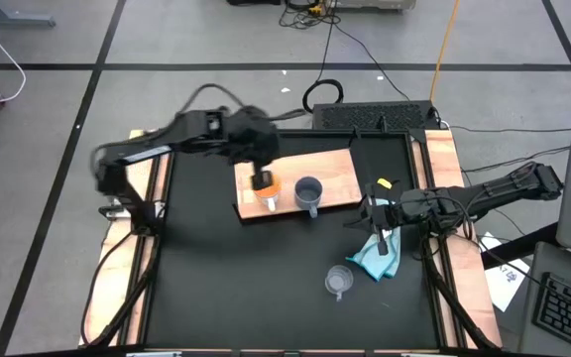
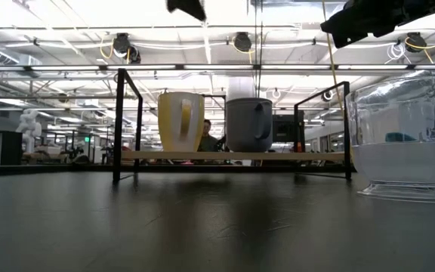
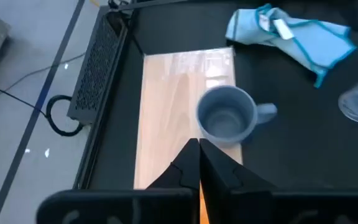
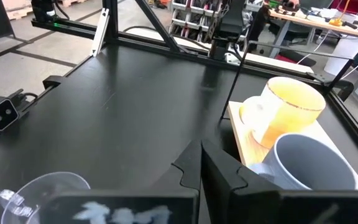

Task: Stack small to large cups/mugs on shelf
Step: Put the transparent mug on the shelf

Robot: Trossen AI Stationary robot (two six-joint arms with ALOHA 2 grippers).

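The orange cup (image 1: 266,188) with a white handle stands upright on the light-brown wooden shelf (image 1: 330,169), with the blue-grey mug (image 1: 308,193) upright beside it; both also show in the low view (image 2: 180,121) (image 2: 248,125). The clear cup (image 1: 339,281) stands on the black tabletop near the front. My left gripper (image 1: 263,177) is shut and hovers right above the orange cup, clear of it in the low view (image 2: 187,7). My right gripper (image 1: 377,226) is shut and empty above the table's right side, over the cloth.
A light blue cloth (image 1: 377,256) lies crumpled on the tabletop between the shelf and the clear cup. A small yellow object (image 1: 382,184) lies right of the shelf. The shelf board sits on a black frame with upright posts (image 2: 117,125). Pale wooden strips line the table's sides.
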